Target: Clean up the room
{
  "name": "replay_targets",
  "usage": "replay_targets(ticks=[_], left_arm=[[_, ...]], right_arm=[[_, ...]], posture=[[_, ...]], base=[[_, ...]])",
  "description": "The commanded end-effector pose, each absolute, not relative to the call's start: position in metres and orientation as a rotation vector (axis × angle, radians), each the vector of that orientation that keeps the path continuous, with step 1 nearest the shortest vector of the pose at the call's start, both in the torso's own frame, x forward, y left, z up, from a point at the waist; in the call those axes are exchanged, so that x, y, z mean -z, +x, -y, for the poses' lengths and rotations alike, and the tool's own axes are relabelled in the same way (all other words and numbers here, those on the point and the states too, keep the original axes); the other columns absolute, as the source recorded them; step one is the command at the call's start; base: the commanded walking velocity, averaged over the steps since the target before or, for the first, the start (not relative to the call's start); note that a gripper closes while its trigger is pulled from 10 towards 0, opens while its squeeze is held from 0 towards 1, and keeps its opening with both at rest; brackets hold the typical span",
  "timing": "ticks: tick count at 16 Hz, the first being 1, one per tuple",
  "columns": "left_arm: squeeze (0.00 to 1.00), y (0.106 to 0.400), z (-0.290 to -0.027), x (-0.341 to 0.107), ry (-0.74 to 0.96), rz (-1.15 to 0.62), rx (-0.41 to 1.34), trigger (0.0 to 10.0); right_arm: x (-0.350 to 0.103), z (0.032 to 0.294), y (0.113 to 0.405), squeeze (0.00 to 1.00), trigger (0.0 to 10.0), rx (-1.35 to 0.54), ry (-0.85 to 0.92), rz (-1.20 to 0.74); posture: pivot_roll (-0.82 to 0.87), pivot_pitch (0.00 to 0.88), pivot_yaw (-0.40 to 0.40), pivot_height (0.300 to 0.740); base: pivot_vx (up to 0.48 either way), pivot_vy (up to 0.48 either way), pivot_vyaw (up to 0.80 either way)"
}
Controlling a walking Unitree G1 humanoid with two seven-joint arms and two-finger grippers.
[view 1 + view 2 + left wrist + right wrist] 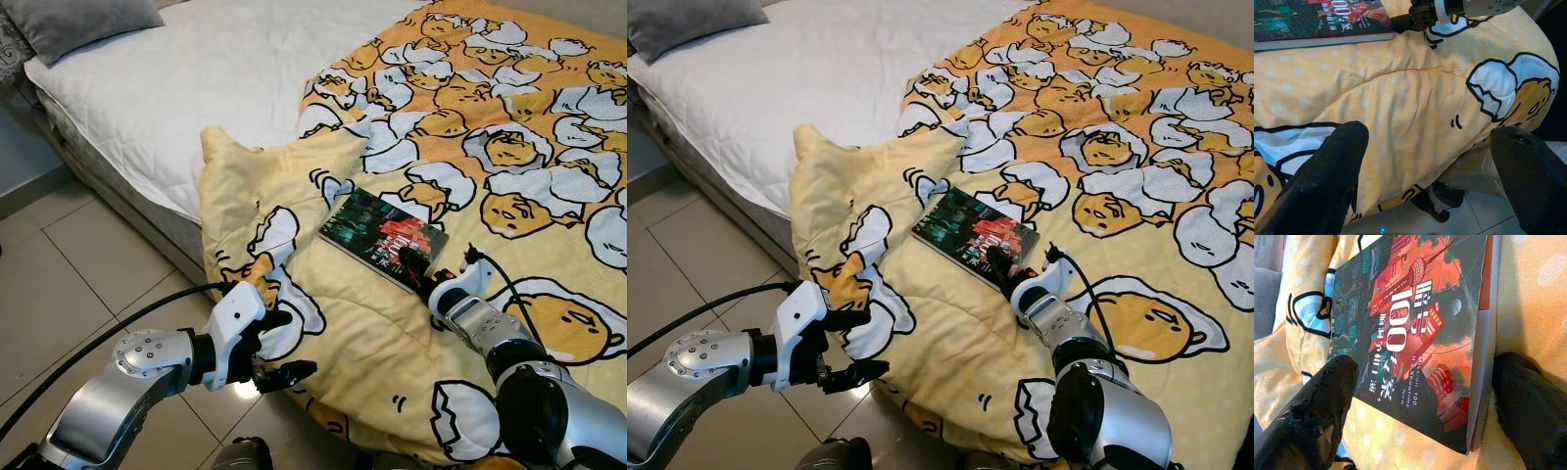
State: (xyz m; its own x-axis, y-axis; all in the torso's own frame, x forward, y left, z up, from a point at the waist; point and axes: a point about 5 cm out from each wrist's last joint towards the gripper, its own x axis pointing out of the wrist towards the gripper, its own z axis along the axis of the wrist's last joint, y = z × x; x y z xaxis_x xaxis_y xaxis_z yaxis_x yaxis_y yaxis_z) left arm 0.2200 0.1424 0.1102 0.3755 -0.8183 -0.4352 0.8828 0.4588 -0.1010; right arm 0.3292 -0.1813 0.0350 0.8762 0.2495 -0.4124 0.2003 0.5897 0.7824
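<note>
Right claw point(1415, 396) spread around the book point(383, 238) (on the quilt point(343, 323)); left claw point(1425, 161) apart.

Glossy paper book point(1415, 338), soft quilted cloth blanket point(470, 323), shiny floor tiles point(69, 284)

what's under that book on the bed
The book lies flat on the yellow cartoon blanket, with the open right gripper straddling its near corner. Whatever is beneath the blanket there is covered.
</note>
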Motion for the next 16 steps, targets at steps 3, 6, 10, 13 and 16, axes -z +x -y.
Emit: replay_targets(ticks=[3,6,10,13,16], left_arm=[[0.03,0.218,-0.144,-0.112,0.170,-0.458,1.091,10.0],[0.03,0.218,-0.144,-0.112,0.170,-0.458,1.091,10.0],[0.03,0.218,-0.144,-0.112,0.170,-0.458,1.089,10.0],[0.02,0.232,-0.142,-0.110,0.196,-0.412,1.017,10.0],[0.02,0.231,-0.139,-0.108,0.198,-0.413,1.026,10.0]], right_arm=[[-0.026,0.168,0.323,1.00,10.0,-0.052,0.979,-0.592],[-0.026,0.168,0.323,1.00,10.0,-0.052,0.979,-0.592],[-0.027,0.166,0.323,1.00,10.0,-0.071,0.980,-0.594],[-0.020,0.142,0.320,0.25,10.0,-0.096,0.884,-0.648],[-0.014,0.140,0.316,0.00,10.0,-0.102,0.822,-0.691]], posture=[[0.02,0.152,0.007,0.740],[0.02,0.152,0.007,0.740],[0.02,0.153,0.006,0.740],[0.00,0.140,0.000,0.740],[-0.01,0.142,0.007,0.740]], base=[[0.000,0.000,0.00],[0.000,0.000,0.00],[0.000,0.000,0.00],[0.000,0.000,0.00],[0.000,0.000,0.00]])
